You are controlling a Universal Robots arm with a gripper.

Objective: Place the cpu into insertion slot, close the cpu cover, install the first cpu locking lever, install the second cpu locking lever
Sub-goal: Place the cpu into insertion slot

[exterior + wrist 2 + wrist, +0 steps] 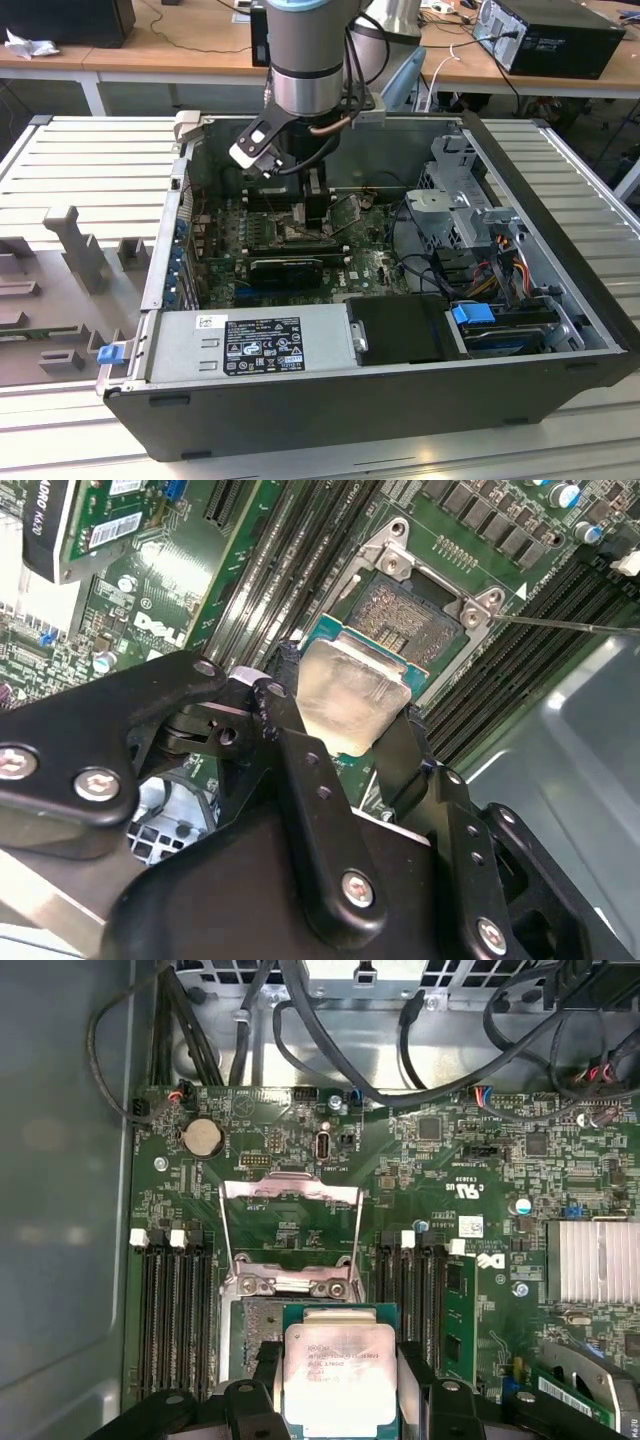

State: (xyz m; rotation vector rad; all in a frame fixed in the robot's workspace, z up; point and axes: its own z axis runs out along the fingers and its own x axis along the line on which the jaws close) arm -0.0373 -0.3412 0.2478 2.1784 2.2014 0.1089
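Step one is under way: the gripper point(345, 725) pinches the chip point(340, 1372) by two opposite edges and holds it close over the socket point(415, 615) — not yet seated, I judge. The cover point(290, 1192) stands flipped open, so closing it and setting both levers remain. The open computer case point(400, 400) lies on a ribbed grey table point(90, 150) — wooden desks point(180, 45) stand behind.

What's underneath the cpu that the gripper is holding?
The open insertion slot: part of its contact field and metal rim show beyond the cpu. The rest is hidden by the chip and the gripper.
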